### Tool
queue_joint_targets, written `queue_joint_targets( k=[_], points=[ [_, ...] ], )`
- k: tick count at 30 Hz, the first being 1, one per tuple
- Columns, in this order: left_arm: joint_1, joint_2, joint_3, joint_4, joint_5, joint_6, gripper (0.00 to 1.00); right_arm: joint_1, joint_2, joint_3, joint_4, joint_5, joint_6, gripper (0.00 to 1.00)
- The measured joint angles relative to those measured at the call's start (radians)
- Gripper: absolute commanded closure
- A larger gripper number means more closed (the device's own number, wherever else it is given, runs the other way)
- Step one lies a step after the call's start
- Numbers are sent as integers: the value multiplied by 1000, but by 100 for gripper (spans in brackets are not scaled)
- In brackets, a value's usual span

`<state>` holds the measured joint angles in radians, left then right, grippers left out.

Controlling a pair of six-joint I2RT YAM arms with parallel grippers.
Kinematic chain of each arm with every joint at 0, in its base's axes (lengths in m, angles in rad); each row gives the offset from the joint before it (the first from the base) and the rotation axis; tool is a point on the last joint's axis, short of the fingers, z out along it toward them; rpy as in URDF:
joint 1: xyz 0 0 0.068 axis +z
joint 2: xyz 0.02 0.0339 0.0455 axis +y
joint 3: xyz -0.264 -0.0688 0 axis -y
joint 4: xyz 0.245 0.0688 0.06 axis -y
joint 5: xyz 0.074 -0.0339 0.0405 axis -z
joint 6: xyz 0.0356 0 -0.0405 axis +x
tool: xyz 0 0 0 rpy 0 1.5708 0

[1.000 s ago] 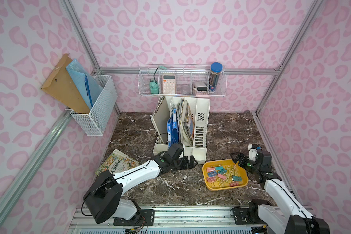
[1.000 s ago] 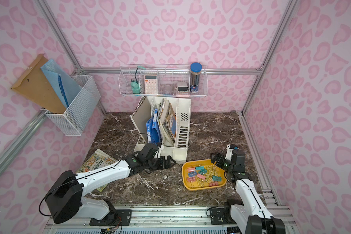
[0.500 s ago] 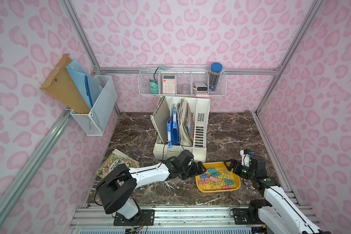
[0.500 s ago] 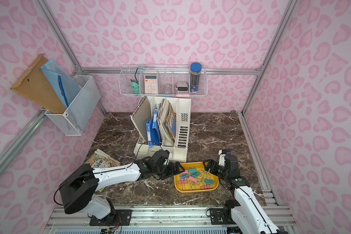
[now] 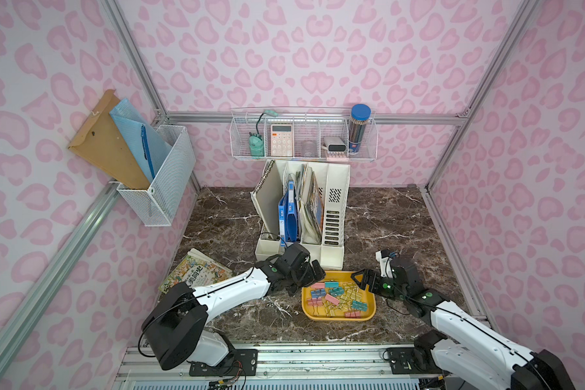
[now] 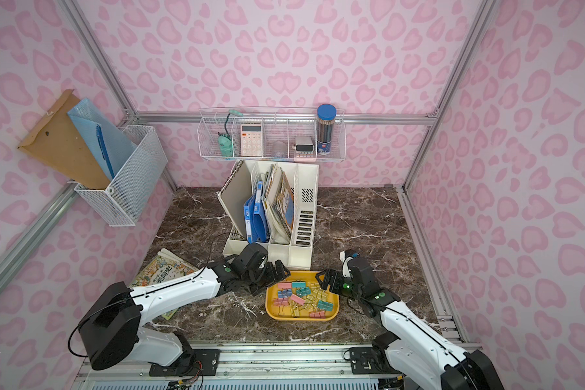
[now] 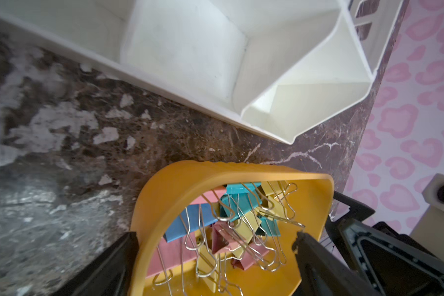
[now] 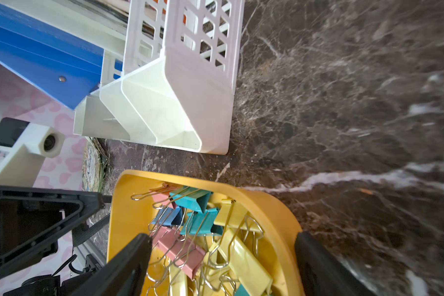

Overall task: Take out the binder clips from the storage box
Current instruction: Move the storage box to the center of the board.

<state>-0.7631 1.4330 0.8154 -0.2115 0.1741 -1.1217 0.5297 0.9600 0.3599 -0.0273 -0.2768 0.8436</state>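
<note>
The storage box [image 5: 338,317] [image 6: 301,318], a shallow yellow tray, lies on the dark marble table just in front of the file organiser. It holds several pink, yellow and teal binder clips [image 5: 335,297] [image 6: 301,297] in a loose heap. My left gripper [image 5: 313,275] [image 7: 215,246] is open at the box's left end. One finger [image 7: 118,261] is outside the wall and its partner is over the clips [image 7: 231,230]. My right gripper [image 5: 363,282] [image 8: 221,246] is open at the right end and straddles the box wall [image 8: 287,230] the same way. Neither holds a clip.
The tall cream file organiser [image 5: 301,216] with folders stands right behind the box. A picture book [image 5: 196,273] lies on the table to the left. White wire baskets hang on the left wall [image 5: 159,179] and the back wall [image 5: 304,138]. Bare marble [image 5: 385,219] lies to the right.
The box has slid left along the table and turned squarer. My right gripper has moved left and down onto its right end. My left gripper has barely moved, and the box's left end is now under it.
</note>
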Motion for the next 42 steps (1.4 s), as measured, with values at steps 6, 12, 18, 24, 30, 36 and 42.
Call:
queue_joint_targets(
  k=[6,12,18,24,30,36,42],
  points=[
    [64,0,15,-64,-18,31,1,66,162,74,80,19,27,8],
    [102,10,44,-105,-35,56,1,72,289,158,106,30,23,7],
    [115,-7,40,-150,-77,74,1,19,264,182,40,88,-27,7],
    [109,-118,-10,-182,-114,100,1,22,121,200,-74,137,-156,24],
    [69,-234,-38,-154,-153,166,0,166,118,257,-135,122,-310,41],
    [-24,-247,6,-104,-187,256,0,223,221,323,-219,152,-445,52],
    [-51,-243,10,-72,-218,292,0,226,326,381,-286,147,-543,64]
  ],
)
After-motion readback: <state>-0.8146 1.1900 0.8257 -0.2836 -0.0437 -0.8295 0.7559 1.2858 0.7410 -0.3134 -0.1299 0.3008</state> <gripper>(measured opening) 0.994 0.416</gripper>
